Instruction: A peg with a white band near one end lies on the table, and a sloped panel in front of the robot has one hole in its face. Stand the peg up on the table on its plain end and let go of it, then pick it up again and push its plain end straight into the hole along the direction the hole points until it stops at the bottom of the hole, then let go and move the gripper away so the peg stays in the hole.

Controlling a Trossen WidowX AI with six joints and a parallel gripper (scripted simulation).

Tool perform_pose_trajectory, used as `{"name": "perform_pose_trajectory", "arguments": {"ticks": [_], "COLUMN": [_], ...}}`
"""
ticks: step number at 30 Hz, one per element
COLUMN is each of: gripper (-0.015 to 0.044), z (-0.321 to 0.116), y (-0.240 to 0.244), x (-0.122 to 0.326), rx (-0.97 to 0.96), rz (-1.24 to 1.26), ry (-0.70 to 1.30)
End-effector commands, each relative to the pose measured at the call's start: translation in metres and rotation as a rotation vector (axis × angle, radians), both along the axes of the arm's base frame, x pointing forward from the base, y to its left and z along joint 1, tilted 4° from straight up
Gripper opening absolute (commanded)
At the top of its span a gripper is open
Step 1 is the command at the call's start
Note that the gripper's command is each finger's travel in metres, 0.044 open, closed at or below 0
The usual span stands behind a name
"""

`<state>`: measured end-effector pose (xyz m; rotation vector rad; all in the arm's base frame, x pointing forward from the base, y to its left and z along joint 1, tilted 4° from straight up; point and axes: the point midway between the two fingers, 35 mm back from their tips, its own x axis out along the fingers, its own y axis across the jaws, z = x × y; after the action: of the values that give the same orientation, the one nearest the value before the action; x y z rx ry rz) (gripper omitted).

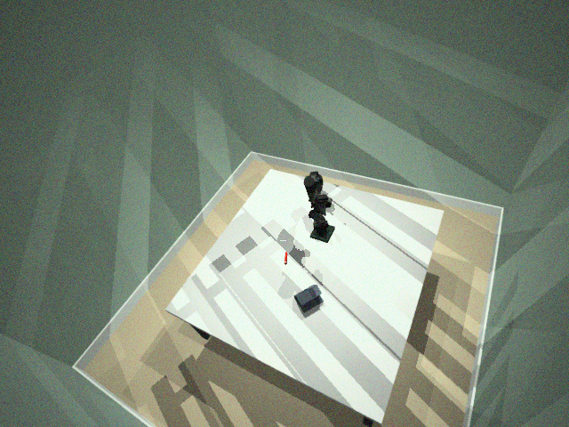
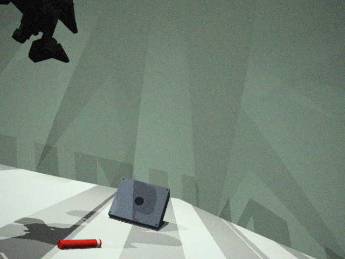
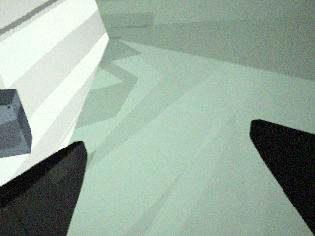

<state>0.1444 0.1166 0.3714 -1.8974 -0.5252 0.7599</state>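
Observation:
The red peg (image 1: 285, 257) (image 2: 77, 244) lies on its side on the white table (image 1: 367, 270). Its white band (image 2: 98, 243) is near the right end in the exterior view; the plain end points left. The blue-grey sloped panel (image 1: 308, 299) (image 2: 122, 197) stands on the table beyond the peg, its dark round hole (image 2: 138, 200) near the middle of its face. The panel's edge also shows at the left of the wrist view (image 3: 20, 130). My gripper (image 2: 72, 46) (image 3: 168, 138) is open, with nothing between its fingers. It is high above the table, well away from peg and panel.
The black arm (image 1: 316, 211) rises from its base (image 1: 322, 232) on the table, on the opposite side of the peg from the panel. Shadows and light stripes cross the table. A low pale-edged border surrounds the tan floor (image 1: 454, 321) around the table.

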Motion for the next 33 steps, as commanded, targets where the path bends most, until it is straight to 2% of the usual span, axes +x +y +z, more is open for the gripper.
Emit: {"name": "perform_pose_trajectory", "arguments": {"ticks": [1,17,33], "gripper": [0.044,0.044,0.044], "z": [-0.011,-0.063,-0.118], "y": [-0.003,-0.034,-0.084], "x": [0.02,0.09,0.136], "rx": [0.013,0.099,0.23], "rz": [-0.085,-0.461,-0.85], "ry": [0.102,0.486,0.79]}}
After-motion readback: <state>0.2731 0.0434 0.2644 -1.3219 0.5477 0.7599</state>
